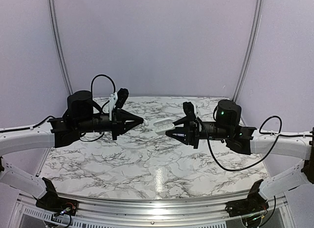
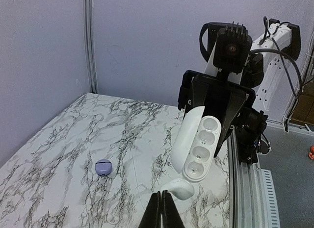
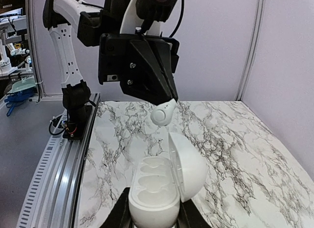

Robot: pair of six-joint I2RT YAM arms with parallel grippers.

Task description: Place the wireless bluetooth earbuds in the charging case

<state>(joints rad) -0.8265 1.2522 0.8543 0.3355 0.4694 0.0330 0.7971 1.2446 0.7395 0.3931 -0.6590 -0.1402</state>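
My right gripper (image 3: 154, 215) is shut on the base of a white charging case (image 3: 153, 196). The case is held up off the table, its lid (image 3: 190, 170) swung open to the back and its moulded wells showing empty. My left gripper (image 2: 162, 193) is shut on a whitish earbud (image 2: 181, 189) by its thin end. That earbud (image 3: 163, 113) hangs just beyond the far end of the open case, close to it but apart. From above, the two grippers meet nose to nose over the table's middle, the case (image 1: 164, 125) between them.
A small lilac rounded case (image 2: 103, 167) lies shut on the marble table (image 2: 59, 154), right of my left gripper. A faint whitish piece (image 2: 112, 219) lies near the frame's bottom edge. Aluminium rails (image 1: 152, 207) run along the table's near edge.
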